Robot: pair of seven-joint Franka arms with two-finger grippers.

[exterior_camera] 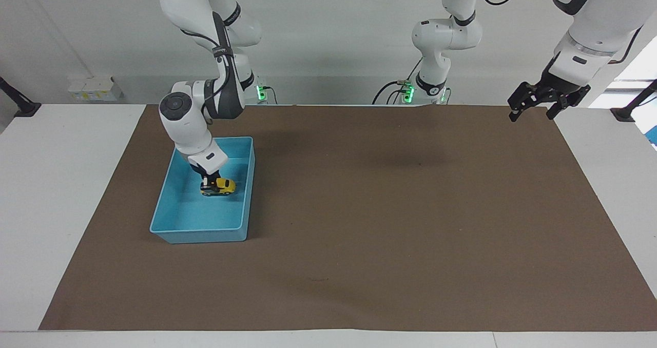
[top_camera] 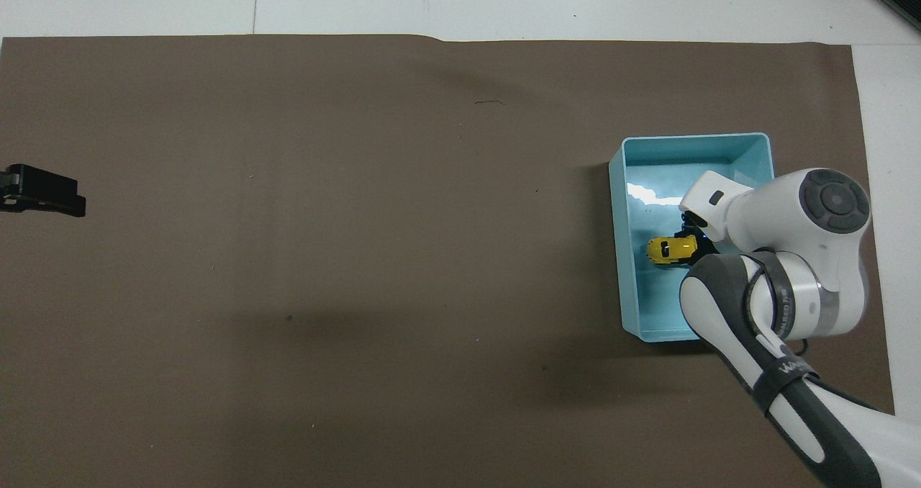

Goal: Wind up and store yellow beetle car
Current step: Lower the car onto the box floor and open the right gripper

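Note:
The yellow beetle car hangs low inside the blue bin, close to the wall that faces the left arm's end of the table. My right gripper comes down into the bin and is shut on the car's end. Whether the wheels touch the bin floor I cannot tell. My left gripper waits open in the air over the mat's edge at the left arm's end, holding nothing.
A brown mat covers most of the white table. The bin stands on it toward the right arm's end. My right arm's elbow and forearm overhang the bin's nearer part.

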